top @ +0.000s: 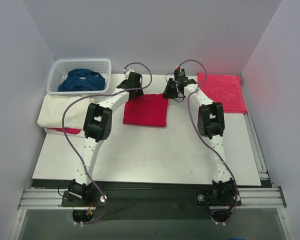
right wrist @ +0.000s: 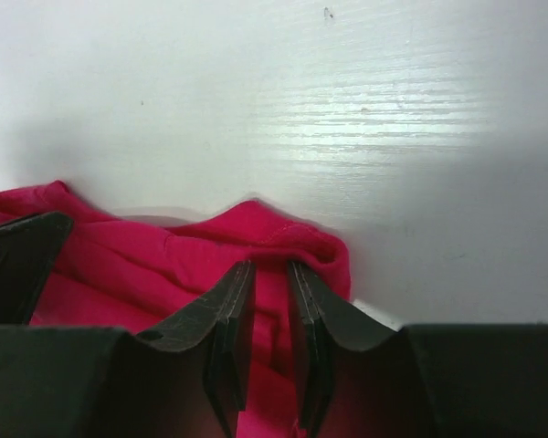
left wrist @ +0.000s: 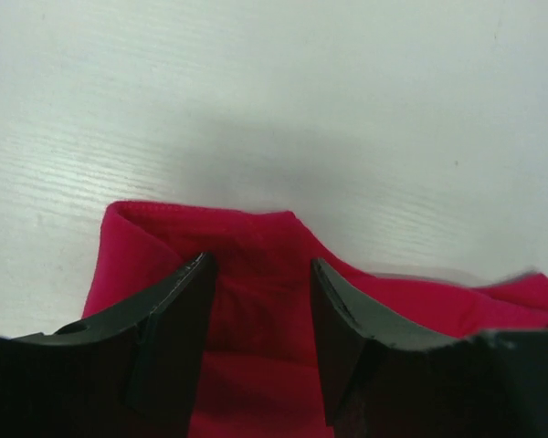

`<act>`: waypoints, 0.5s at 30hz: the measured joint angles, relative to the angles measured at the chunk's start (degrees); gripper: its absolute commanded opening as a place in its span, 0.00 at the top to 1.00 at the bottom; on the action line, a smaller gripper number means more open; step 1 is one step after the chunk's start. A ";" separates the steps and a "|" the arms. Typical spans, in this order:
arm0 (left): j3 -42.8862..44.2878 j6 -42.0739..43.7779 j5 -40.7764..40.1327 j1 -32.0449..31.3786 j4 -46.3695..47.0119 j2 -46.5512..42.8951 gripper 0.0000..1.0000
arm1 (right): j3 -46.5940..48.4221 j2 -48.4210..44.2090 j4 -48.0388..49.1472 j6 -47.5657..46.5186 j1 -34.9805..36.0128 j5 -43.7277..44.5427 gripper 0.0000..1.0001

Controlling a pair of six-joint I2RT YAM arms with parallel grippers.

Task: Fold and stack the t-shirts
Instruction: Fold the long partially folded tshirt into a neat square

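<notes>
A: Red t-shirt [top: 145, 110]?
B: Folded, mid-surface [top: 140, 155]. Straddled at one far corner by left jaws, released; at the other by right jaws, nearly closed. Gripping or not, cannot tell. Presumably squaring the fold.

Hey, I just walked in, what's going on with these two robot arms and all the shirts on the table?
Both arms are reaching to the far edge of the folded crimson t-shirt in the middle of the table. The right gripper pinches a fold at one corner, and the left gripper stands open over the other corner. A second red t-shirt lies folded at the far right. A cream-white t-shirt lies at the left, and a dark blue t-shirt sits crumpled in the white basket.
</notes>
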 measured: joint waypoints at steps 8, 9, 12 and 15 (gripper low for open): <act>2.69 -1.75 2.27 1.09 -5.60 0.50 0.44 | -0.50 -0.26 0.00 0.20 -1.03 -1.11 0.79; 2.71 -1.84 2.78 1.38 -5.84 0.46 0.44 | -1.09 -0.57 0.07 0.09 -1.05 -1.14 0.79; 0.28 -1.84 4.07 2.08 -4.63 -0.94 0.44 | -3.78 -2.32 -0.20 -0.79 -1.22 -1.16 0.80; -9.49 -1.53 4.74 2.47 -0.50 -6.45 0.44 | -7.10 -5.42 -0.87 -2.43 -1.25 -0.68 0.80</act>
